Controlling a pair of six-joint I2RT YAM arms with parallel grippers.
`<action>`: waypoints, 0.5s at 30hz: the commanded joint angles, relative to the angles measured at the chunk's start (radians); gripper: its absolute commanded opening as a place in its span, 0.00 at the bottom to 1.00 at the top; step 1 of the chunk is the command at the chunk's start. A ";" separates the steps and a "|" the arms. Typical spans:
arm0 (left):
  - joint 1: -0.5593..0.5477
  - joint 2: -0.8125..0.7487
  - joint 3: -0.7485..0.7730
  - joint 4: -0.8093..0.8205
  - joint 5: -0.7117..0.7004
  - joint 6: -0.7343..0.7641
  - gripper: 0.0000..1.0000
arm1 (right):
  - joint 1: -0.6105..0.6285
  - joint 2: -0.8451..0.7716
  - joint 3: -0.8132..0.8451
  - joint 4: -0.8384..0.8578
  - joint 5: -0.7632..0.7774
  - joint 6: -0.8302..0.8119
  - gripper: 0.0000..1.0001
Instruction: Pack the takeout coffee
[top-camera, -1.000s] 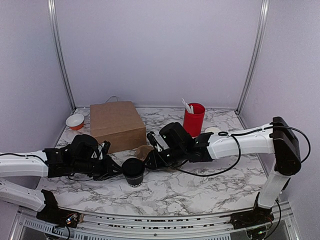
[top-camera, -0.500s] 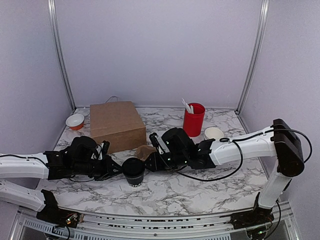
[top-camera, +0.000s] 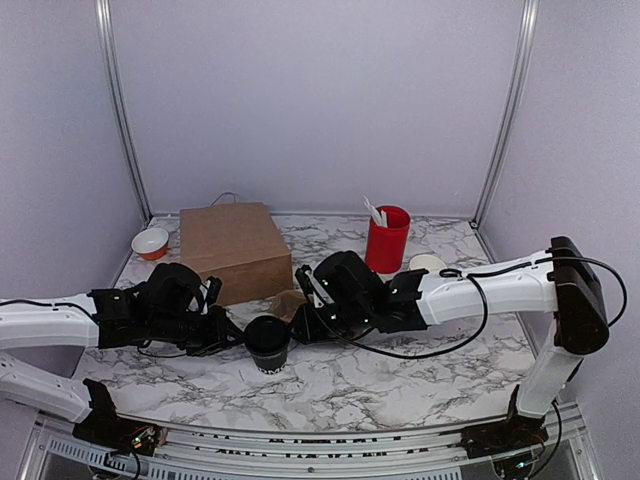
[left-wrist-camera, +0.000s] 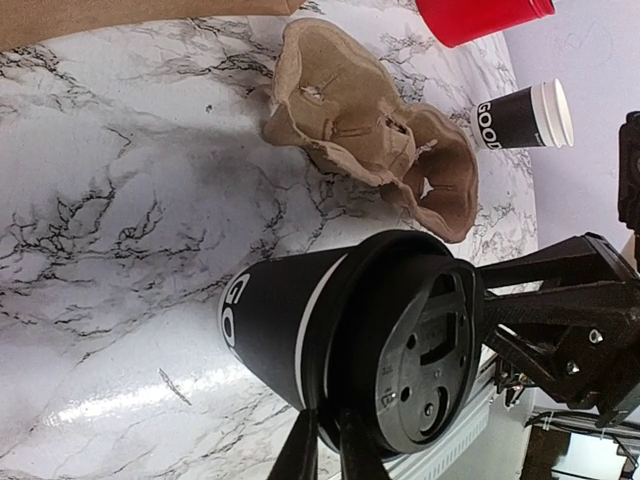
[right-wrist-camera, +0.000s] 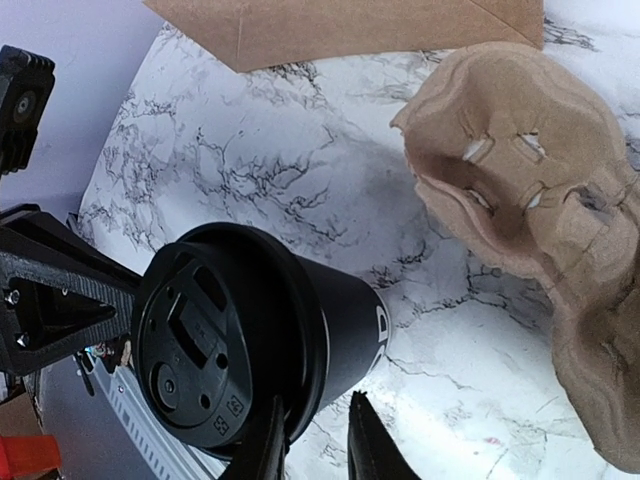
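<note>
Left fingers pinched on the lid rim of the takeout coffee. Right fingers apart, straddling the same rim from the other side. Coffee stands near the front edge of the tabletop, about centre. Cup print reads "GO", rest hidden round the curve. Cup stack toward back right reads "GOOD"; count in stack unclear. One pulp carrier just behind the coffee. One paper bag back left. One red cup with white utensils, count unclear. One bowl in back-left corner.
</note>
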 joint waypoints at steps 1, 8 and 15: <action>-0.004 0.017 0.063 -0.096 -0.024 0.041 0.11 | 0.014 -0.006 0.061 -0.081 0.017 -0.019 0.23; -0.004 0.031 0.104 -0.097 -0.028 0.060 0.13 | 0.017 -0.034 0.067 -0.087 0.024 -0.016 0.23; -0.004 0.032 0.112 -0.106 -0.031 0.077 0.16 | 0.022 -0.051 0.080 -0.109 0.043 -0.026 0.23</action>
